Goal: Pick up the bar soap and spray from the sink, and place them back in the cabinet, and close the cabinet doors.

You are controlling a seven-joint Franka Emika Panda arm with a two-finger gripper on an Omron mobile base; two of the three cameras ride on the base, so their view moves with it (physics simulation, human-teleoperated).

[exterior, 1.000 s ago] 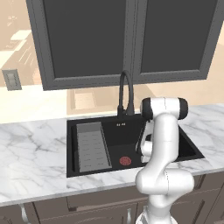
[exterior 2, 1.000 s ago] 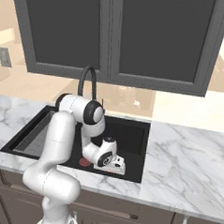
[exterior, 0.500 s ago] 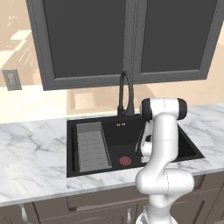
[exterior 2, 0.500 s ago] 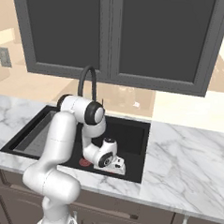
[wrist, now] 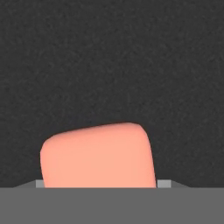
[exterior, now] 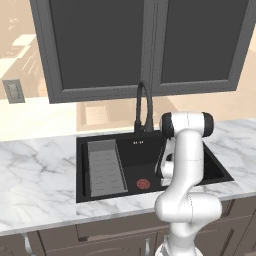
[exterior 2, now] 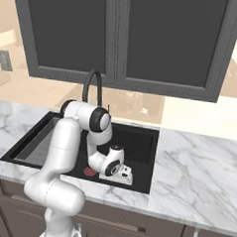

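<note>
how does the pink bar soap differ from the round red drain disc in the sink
The salmon-pink bar soap is a plain, rounded rectangular block; the dark-red drain disc is round, flat and slotted. The soap lies right at the hand camera; the disc sits clear of the hand. Both rest on the black sink floor.

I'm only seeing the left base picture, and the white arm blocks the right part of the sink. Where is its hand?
Observer: In the right base view the hand is low inside the sink, near the front wall, just right of the red drain disc.
Operator: Is anything under it?
Observer: Yes. The hand view looks at a salmon-pink bar soap on the black sink floor, very close to the camera.
Operator: Has it grabbed it?
Observer: The soap looks to be resting on the floor. I cannot tell whether the hand has closed on it.
</note>
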